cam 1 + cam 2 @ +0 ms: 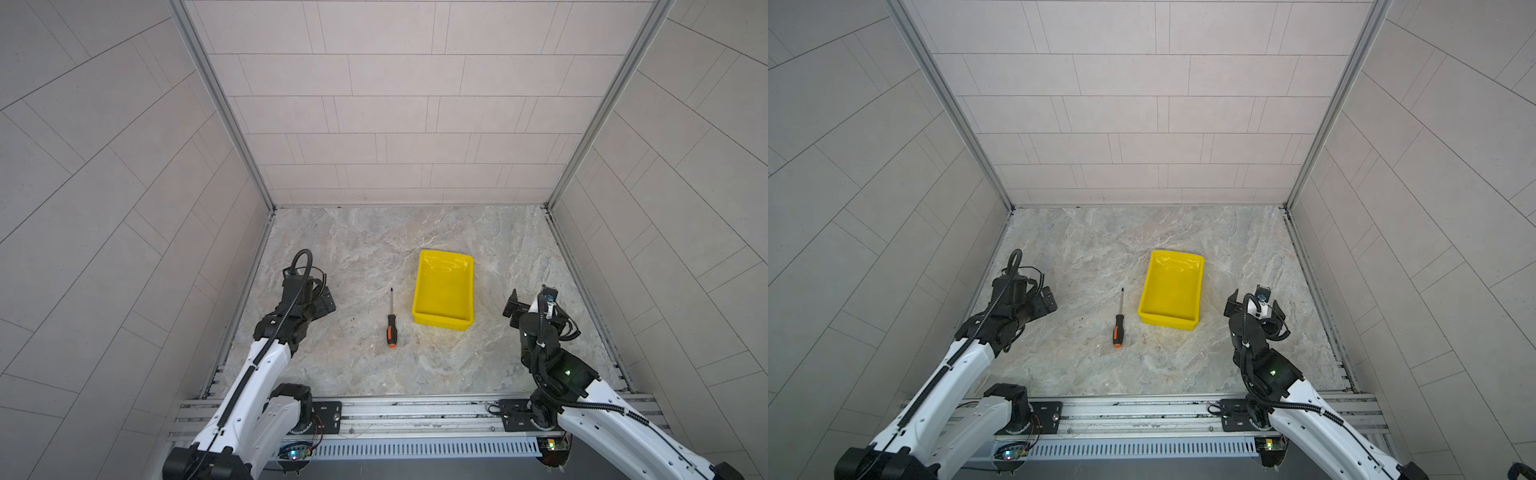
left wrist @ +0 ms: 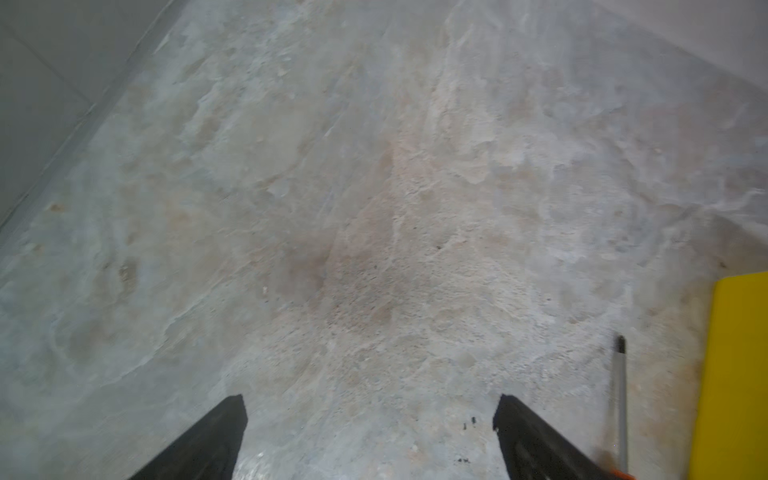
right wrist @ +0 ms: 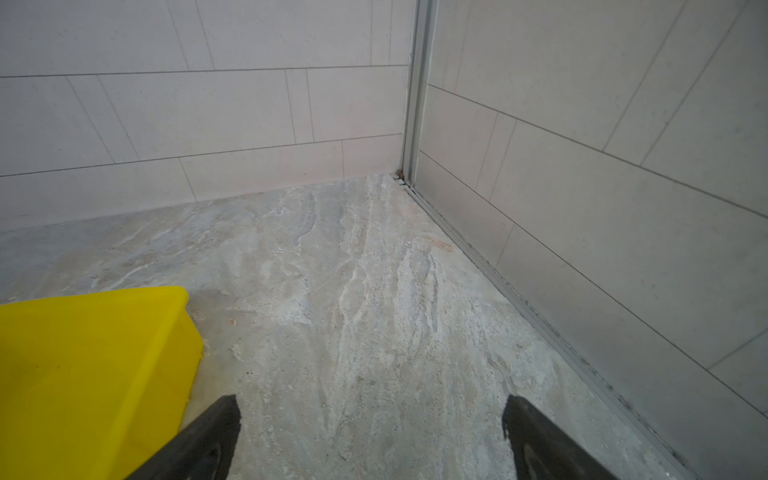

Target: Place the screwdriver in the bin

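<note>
The screwdriver (image 1: 391, 320) (image 1: 1119, 320) lies flat on the marbled floor, black-and-orange handle toward the front, thin shaft pointing toward the back. Just right of it stands the yellow bin (image 1: 443, 322) (image 1: 1168, 322), with nothing inside it. My left gripper (image 1: 327, 301) (image 1: 1048, 301) hovers to the left of the screwdriver, open and holding nothing. In the left wrist view the gripper (image 2: 370, 409) has only bare floor between its fingers, with the screwdriver's shaft (image 2: 620, 395) and the bin's wall (image 2: 739, 374) off to one side. My right gripper (image 1: 528, 301) (image 3: 370, 409) is open beside the bin (image 3: 83, 353).
Tiled walls (image 1: 399, 124) close the workspace at the back and both sides. A metal rail (image 1: 415, 411) carrying both arm bases runs along the front edge. The marbled floor (image 1: 374, 374) lies between the arms.
</note>
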Robot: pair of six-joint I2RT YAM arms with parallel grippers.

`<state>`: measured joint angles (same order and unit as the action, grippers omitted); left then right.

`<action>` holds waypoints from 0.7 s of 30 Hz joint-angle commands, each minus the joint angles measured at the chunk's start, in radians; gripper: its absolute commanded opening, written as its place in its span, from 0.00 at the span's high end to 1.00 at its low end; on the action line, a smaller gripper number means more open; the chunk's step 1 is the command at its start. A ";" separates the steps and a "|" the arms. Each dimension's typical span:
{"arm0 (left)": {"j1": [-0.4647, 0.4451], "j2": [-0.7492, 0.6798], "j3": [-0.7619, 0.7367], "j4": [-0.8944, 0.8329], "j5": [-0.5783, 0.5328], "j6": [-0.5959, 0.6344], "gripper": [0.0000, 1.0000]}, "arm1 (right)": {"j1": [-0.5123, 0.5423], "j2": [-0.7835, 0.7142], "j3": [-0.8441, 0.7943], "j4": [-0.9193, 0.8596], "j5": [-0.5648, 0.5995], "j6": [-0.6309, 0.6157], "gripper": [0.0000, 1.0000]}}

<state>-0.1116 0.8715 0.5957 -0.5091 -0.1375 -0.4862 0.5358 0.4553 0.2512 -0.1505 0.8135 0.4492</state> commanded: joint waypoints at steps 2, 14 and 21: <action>0.007 -0.018 -0.020 -0.068 -0.112 -0.110 0.00 | -0.048 0.010 -0.005 -0.116 -0.056 0.136 0.01; 0.056 0.043 -0.059 -0.045 -0.124 -0.186 0.00 | -0.046 0.276 0.066 -0.044 -0.129 0.126 0.01; 0.044 0.022 -0.047 -0.041 0.068 -0.136 0.00 | -0.046 0.241 0.039 -0.019 -0.129 0.125 0.01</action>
<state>-0.0597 0.9245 0.5346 -0.5507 -0.1589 -0.6380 0.4915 0.7166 0.2962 -0.1825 0.6769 0.5518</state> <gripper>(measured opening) 0.998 0.994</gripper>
